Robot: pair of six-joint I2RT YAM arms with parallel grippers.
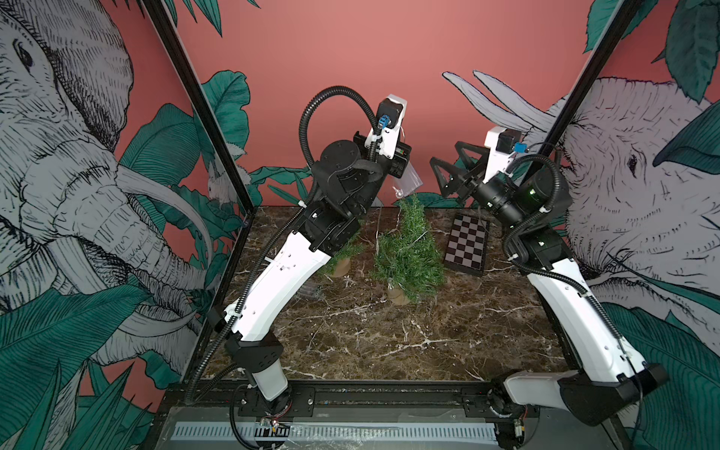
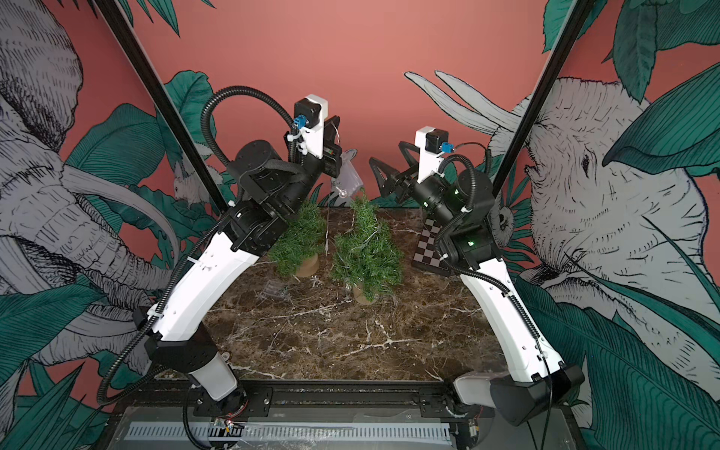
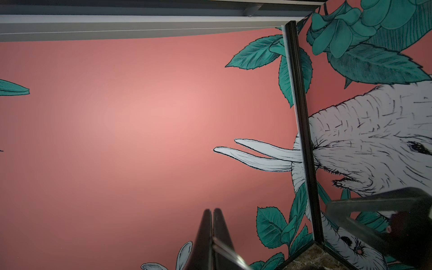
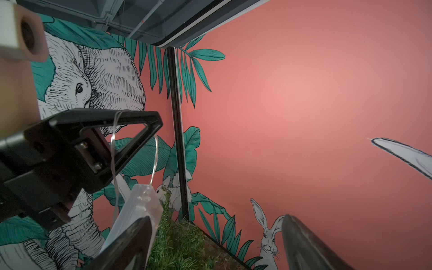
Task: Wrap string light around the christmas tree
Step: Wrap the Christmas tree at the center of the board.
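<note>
Your left gripper [image 4: 149, 126] is pinching the wire [image 4: 113, 149]; right gripper [image 1: 444, 171] is hanging spread. Pulling risks tipping the tree [image 1: 409, 249].

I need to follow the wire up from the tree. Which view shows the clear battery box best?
The right wrist view: the box fills the foreground, wire looping above. Both top views show it small, hanging over the tree. The left wrist view misses it.
</note>
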